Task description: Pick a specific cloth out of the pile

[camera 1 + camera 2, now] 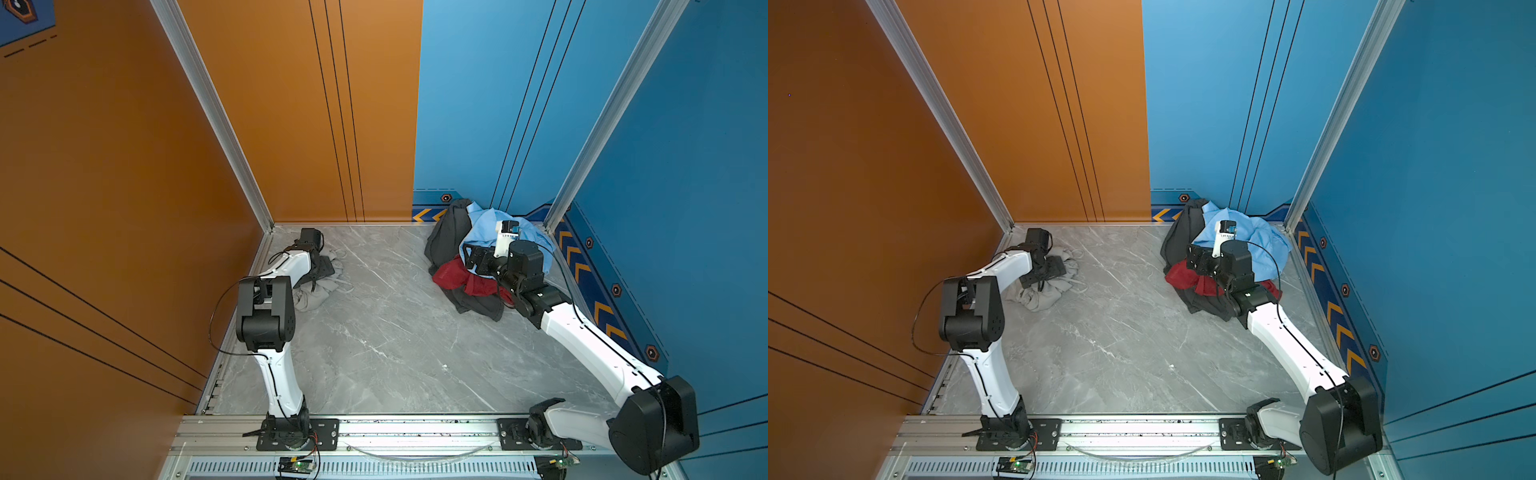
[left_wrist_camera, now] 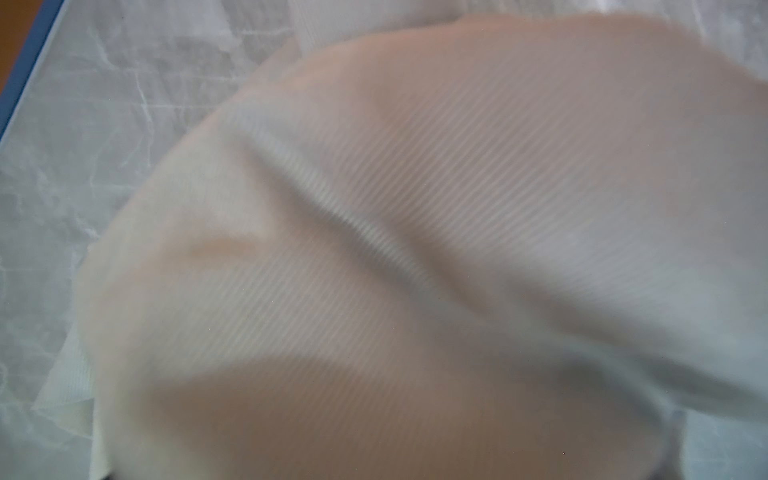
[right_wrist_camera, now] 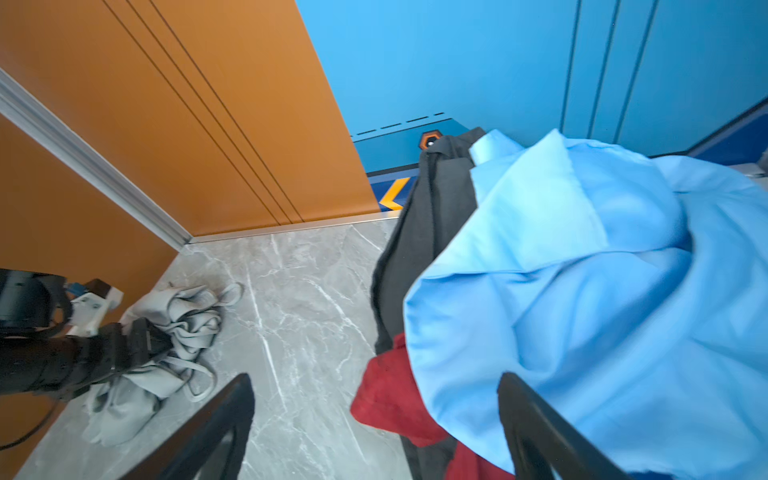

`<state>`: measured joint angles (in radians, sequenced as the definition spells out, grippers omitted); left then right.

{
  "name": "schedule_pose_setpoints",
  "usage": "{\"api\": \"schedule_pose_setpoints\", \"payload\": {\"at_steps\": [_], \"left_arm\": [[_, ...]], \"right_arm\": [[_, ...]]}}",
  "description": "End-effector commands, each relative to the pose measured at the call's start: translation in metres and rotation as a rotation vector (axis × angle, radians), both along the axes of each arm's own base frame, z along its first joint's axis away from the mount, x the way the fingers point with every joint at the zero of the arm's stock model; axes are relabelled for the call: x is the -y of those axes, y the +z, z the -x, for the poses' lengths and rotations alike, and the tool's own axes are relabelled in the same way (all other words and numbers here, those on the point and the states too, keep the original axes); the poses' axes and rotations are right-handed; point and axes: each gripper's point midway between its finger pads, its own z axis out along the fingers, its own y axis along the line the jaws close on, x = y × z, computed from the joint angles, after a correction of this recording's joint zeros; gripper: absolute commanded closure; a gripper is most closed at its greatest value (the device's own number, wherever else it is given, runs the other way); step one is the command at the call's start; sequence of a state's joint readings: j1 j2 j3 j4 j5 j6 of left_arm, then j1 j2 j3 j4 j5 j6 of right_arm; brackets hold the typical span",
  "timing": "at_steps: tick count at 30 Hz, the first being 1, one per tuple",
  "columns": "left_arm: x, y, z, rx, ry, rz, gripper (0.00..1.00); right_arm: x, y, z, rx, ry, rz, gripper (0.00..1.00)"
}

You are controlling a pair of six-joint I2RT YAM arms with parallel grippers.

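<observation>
Beneath left tool (image 1: 1052,266) (touching), the cloth (image 1: 1042,297)

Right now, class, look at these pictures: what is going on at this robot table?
The crumpled light grey-beige cloth with thin cords lies apart from the pile of light blue, dark red and charcoal garments, near the orange wall. The left gripper is low over it, jaws open. The right gripper hangs open at the pile's edge, beside the light blue shirt, holding nothing.

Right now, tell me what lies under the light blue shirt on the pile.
A dark red garment and a dark charcoal garment stick out from under the light blue shirt. Whatever lies beneath its middle is covered.
</observation>
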<state>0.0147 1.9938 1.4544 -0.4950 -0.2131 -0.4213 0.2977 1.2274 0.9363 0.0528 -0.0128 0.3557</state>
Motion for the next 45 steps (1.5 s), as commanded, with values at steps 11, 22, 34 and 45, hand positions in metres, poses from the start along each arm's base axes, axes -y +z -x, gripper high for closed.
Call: {"api": "schedule_pose_setpoints", "payload": {"at_steps": [11, 22, 34, 45], "left_arm": [[0.022, 0.100, 0.015, 0.190, -0.166, 0.004, 0.02], [0.043, 0.194, 0.061, 0.662, -0.317, -0.024, 0.02], [0.028, 0.175, 0.107, 0.820, -0.261, -0.121, 0.02], [0.026, 0.097, 0.104, 0.733, -0.292, -0.208, 0.02]], "right_arm": [[0.086, 0.007, 0.032, 0.064, -0.229, 0.121, 0.00], [0.117, -0.026, 0.049, 0.069, -0.311, 0.181, 0.00], [0.120, -0.069, 0.057, 0.116, -0.313, 0.227, 0.00], [0.128, -0.106, 0.056, 0.101, -0.348, 0.267, 0.00]]}}
